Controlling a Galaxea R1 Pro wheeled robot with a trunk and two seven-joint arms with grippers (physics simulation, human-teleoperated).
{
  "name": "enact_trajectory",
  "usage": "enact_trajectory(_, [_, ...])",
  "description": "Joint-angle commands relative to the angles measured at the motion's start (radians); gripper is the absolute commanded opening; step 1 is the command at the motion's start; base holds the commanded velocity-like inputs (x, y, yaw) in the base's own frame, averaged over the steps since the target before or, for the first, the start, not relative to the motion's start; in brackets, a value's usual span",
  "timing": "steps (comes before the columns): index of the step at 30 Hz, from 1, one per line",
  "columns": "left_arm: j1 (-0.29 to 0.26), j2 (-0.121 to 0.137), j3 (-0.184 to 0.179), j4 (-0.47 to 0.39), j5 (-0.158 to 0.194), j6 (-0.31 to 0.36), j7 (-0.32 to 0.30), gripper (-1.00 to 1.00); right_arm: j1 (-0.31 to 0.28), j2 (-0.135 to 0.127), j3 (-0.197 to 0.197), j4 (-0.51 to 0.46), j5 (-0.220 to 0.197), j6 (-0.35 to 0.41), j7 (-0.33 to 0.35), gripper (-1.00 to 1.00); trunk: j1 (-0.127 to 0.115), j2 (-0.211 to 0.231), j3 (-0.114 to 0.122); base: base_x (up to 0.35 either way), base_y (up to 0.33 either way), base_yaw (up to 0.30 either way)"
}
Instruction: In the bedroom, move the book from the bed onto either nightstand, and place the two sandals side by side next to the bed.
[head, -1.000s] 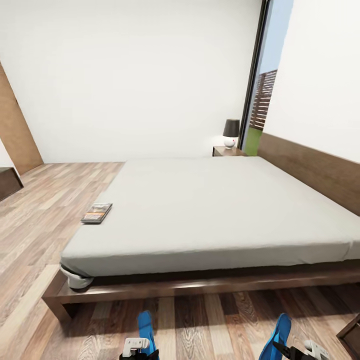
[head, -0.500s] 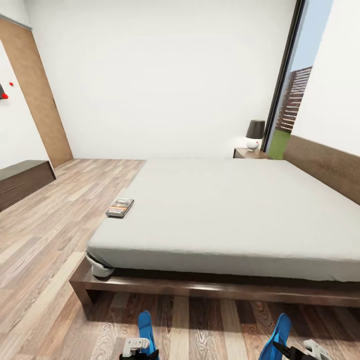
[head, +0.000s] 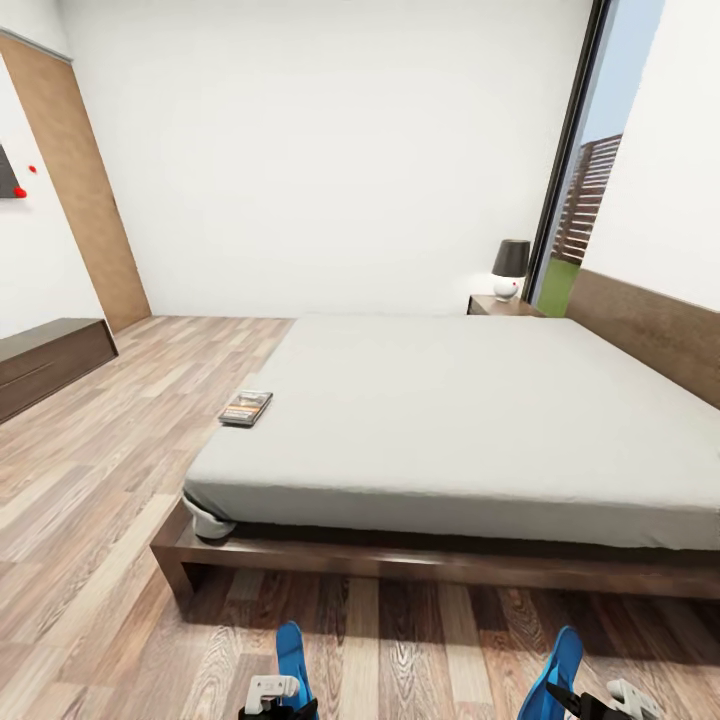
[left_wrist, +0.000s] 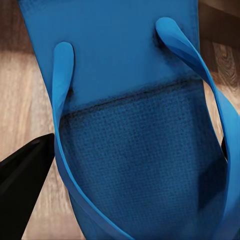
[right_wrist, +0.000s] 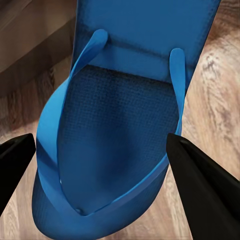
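The bed, grey mattress on a dark wood frame, lies across the head view. The book rests flat near the mattress's left edge. At the far side of the headboard stands a nightstand. My left gripper at the picture's bottom edge is shut on a blue sandal. My right gripper is shut on the other sandal. In the left wrist view that sandal sits between the black fingers. The right wrist view shows the other sandal between its fingers, above plank floor.
A black-shaded lamp stands on the nightstand. A long dark bench cabinet runs along the left wall beside a brown wall panel. A tall window is at the right. Plank floor stretches left of the bed.
The whole head view has shifted: the camera turned left and drew back a little, so the bed sits further right and the bench cabinet came into sight. Both sandals stay held.
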Motion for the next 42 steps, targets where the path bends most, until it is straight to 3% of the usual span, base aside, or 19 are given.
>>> enact_trajectory(1, [-0.001,0.0,-0.007,0.002,0.009,-0.004,-0.004,-1.0,-0.002,-0.001,0.002,0.004,-0.01,0.002,0.005,-1.0,0.0,0.0,-0.001,0.0,0.0,0.0])
enact_trajectory(18, [-0.006,0.008,0.0,-0.002,0.01,0.019,-0.012,-1.0,-0.002,-0.001,0.002,0.004,-0.01,0.002,0.005,-1.0,0.015,-0.028,-0.013,0.0,0.0,0.0])
enact_trajectory(21, [-0.025,0.01,0.001,-0.01,0.009,0.147,-0.014,-1.0,-0.002,-0.002,0.002,0.004,-0.01,0.002,0.005,-1.0,0.015,-0.028,-0.013,0.0,0.0,0.0])
enact_trajectory(22, [-0.061,0.012,0.001,-0.014,0.008,0.237,-0.014,-1.0,-0.002,-0.002,0.002,0.003,-0.01,0.002,0.005,-1.0,0.015,-0.028,-0.013,0.0,0.0,0.0])
enact_trajectory(25, [-0.176,0.036,0.0,-0.016,0.006,0.386,-0.011,-1.0,-0.002,-0.002,0.002,0.002,-0.01,0.003,0.005,-1.0,0.015,-0.028,-0.013,0.0,0.0,0.0])
enact_trajectory(29, [-0.237,0.082,-0.002,-0.016,0.005,0.494,-0.01,-1.0,-0.002,-0.002,0.002,0.002,-0.01,0.003,0.003,-1.0,0.015,-0.028,-0.013,0.0,0.0,0.0])
enact_trajectory(33, [-0.248,0.149,-0.007,-0.018,0.0,0.529,-0.009,-1.0,-0.002,-0.002,0.002,0.002,-0.01,0.003,0.003,-1.0,0.015,-0.028,-0.013,0.0,0.0,0.0])
enact_trajectory(35, [-0.249,0.168,-0.019,-0.015,-0.047,0.533,-0.007,-1.0,-0.002,-0.002,0.002,0.002,-0.01,0.003,0.003,-1.0,0.015,-0.028,-0.013,0.0,0.0,0.0])
enact_trajectory(39, [-0.249,0.177,-0.032,-0.013,-0.185,0.537,0.0,-1.0,-0.002,-0.006,0.002,0.002,-0.01,0.003,0.003,-1.0,0.015,-0.028,-0.013,0.0,0.0,0.0])
enact_trajectory(42, [-0.249,0.18,-0.033,-0.013,-0.235,0.537,0.005,-1.0,-0.002,-0.009,0.002,0.001,-0.01,0.003,0.004,-1.0,0.015,-0.028,-0.013,0.0,0.0,0.0])
